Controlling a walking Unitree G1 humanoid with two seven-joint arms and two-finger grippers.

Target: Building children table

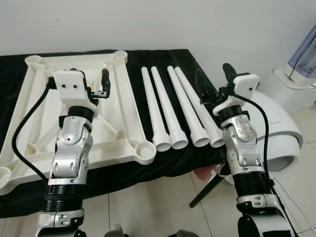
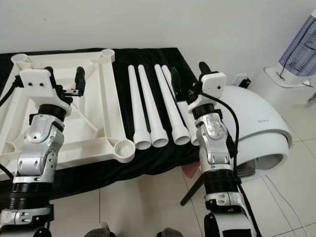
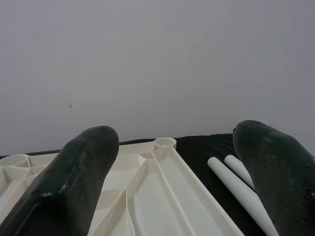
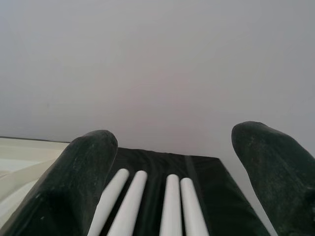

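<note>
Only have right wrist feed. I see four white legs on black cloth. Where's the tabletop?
Observer: The upside-down tabletop lies on the black cloth, on the robot's left of the four legs.
Operator: Left gripper?
Observer: The left gripper hovers over the tabletop, open, holding nothing.
Operator: Sockets free?
Observer: The near corner socket beside the legs is empty.

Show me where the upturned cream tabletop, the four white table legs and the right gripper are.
upturned cream tabletop (image 1: 131, 94): left eye view, its right side rail.
four white table legs (image 1: 165, 111): left eye view, shaft of the second leg.
right gripper (image 1: 215, 79): left eye view, between its open fingertips.
</note>
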